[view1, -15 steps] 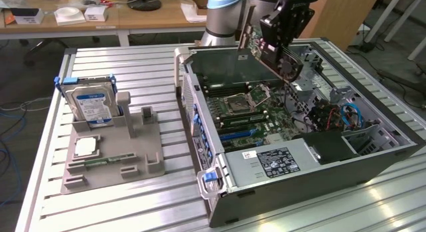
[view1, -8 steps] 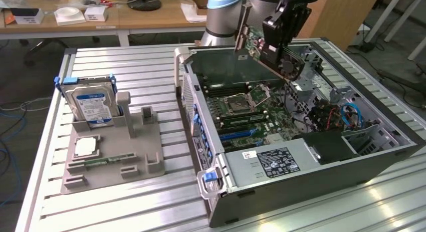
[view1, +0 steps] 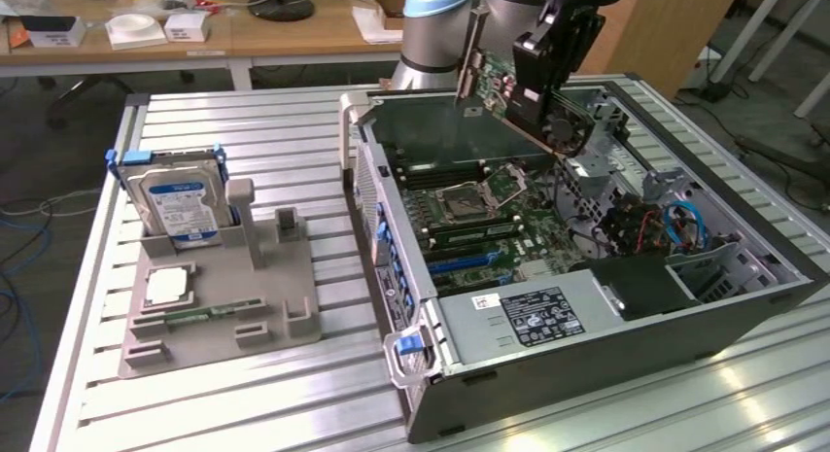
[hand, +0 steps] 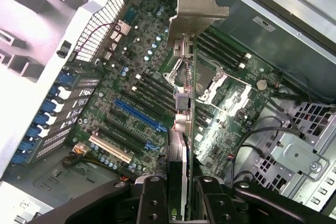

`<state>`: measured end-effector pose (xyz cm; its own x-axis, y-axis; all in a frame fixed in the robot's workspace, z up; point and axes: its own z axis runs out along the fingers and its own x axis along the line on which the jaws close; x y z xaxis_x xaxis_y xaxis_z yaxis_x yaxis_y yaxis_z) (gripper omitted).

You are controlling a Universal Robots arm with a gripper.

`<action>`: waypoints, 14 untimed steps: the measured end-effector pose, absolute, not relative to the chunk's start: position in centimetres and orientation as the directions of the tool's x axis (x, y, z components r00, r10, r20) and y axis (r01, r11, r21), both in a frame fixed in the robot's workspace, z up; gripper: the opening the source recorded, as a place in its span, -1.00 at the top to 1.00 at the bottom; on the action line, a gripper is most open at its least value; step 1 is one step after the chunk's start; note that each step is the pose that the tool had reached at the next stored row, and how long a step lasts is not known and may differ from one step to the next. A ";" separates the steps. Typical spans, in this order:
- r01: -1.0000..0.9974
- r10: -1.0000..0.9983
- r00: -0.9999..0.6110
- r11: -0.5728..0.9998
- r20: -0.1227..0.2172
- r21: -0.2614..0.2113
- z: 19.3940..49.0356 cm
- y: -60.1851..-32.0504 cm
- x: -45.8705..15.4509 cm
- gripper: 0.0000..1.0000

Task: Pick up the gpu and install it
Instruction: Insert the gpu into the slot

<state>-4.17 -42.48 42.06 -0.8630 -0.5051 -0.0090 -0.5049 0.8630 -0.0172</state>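
Note:
The gpu (view1: 497, 83) hangs on edge above the open computer case (view1: 584, 306), its silvery end bracket (view1: 469, 58) toward the exterior view's left. My gripper (view1: 538, 78) is shut on the card's upper part. From the wrist, the gpu (hand: 185, 103) appears edge-on with its bracket (hand: 202, 3) at the far end and my gripper (hand: 181, 203) clamped on either side of it. Below the card lies the motherboard (hand: 131, 93) with a blue slot (hand: 139, 116) and black slots beside it. The card is clear of the board.
A grey parts holder (view1: 247, 326) sits on the slatted table at the exterior view's left, carrying an upright silver hard drive (view1: 182, 194) and a small green memory stick (view1: 194, 316). Cables (view1: 681, 224) and a silvery power supply (view1: 545, 311) crowd the case's near end.

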 end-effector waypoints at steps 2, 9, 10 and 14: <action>-0.505 -0.505 -0.863 0.863 -0.009 -0.017 42.1 -42.5 -4.2 0.46; -0.507 -0.507 -0.862 0.862 -0.009 -0.017 42.1 -42.5 -4.2 0.46; -0.510 -0.510 -0.860 0.860 -0.009 -0.017 42.1 -42.5 -4.2 0.46; -0.556 -0.556 -0.831 0.831 -0.009 -0.017 42.1 -42.5 -4.2 0.46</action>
